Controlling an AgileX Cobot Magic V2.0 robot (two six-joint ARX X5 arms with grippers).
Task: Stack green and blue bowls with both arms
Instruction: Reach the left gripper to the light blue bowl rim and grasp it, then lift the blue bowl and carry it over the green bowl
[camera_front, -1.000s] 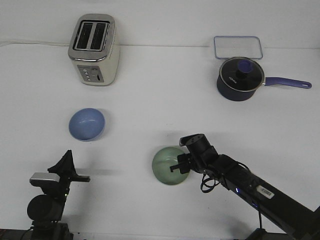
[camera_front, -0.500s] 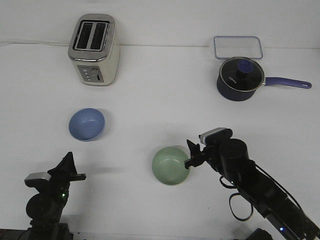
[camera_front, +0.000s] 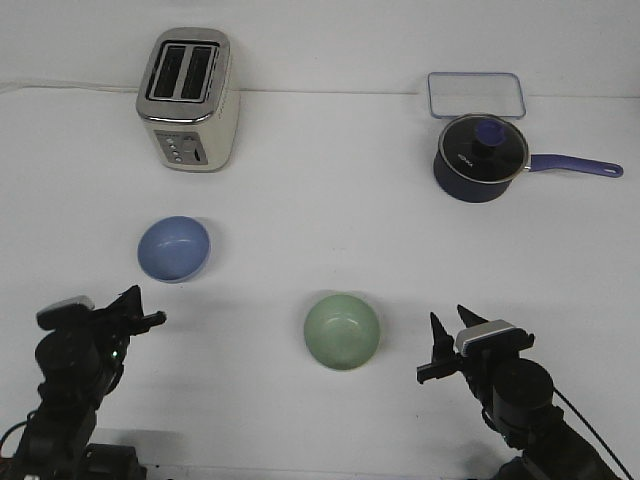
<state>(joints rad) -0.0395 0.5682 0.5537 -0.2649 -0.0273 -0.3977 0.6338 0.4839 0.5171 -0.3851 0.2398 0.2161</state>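
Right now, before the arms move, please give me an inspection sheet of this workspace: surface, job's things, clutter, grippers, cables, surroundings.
Surface: white table, no spills seen.
Job's things: green bowl upright near the front centre; blue bowl upright, further left and back. They stand apart, not stacked.
Clutter: toaster at back left; dark saucepan with lid at back right; clear lidded container behind it.
Grippers: left gripper and right gripper both low at the front, open, holding nothing, clear of the bowls.
Cables: thin white cord along the back edge left of the toaster.
Surroundings: plain white wall.
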